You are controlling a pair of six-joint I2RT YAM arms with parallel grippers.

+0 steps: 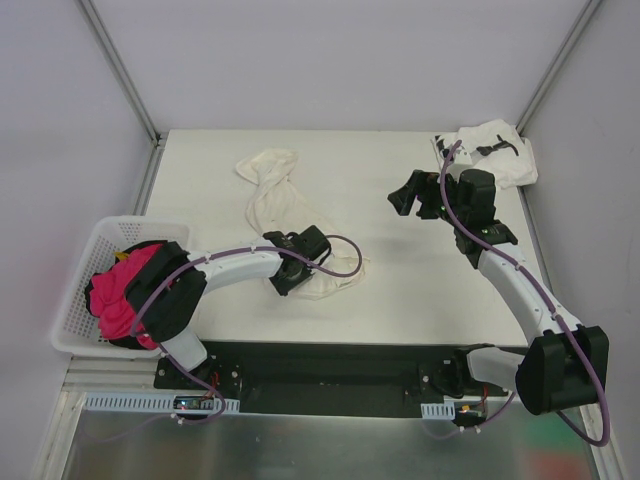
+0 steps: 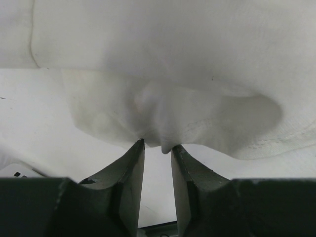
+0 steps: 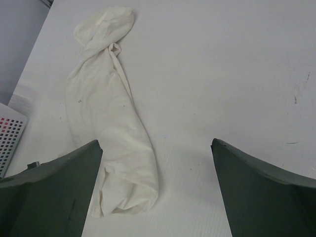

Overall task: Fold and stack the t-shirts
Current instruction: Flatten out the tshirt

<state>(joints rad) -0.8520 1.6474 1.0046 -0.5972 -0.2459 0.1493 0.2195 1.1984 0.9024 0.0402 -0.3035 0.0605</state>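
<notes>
table [image 1: 400,290]: white top, holding both shirts and both arms' reach; a basket stands at its left edge.
cream t-shirt [image 1: 272,190]: plain, unfolded, bunched into a long twisted strip. it runs from the far middle of the table towards the near middle, where its near end lies under the left arm's wrist.
basket [image 1: 85,260]: white plastic lattice, beside the left arm's base, off the table's left side.
printed t-shirt [image 1: 495,150]: white with small black marks, crumpled in the far right corner, well apart from the cream one.
pink cloth [image 1: 120,290]: bright heap filling the basket, with some dark cloth around it.
left gripper [image 2: 157,146]: down at the near end of the cream t-shirt, jaws drawn close together, a pucker of the cloth lying loose between the fingertips.
right gripper [image 3: 157,144]: raised over the right half of the table near the printed t-shirt, jaws spread wide, nothing between them.
</notes>
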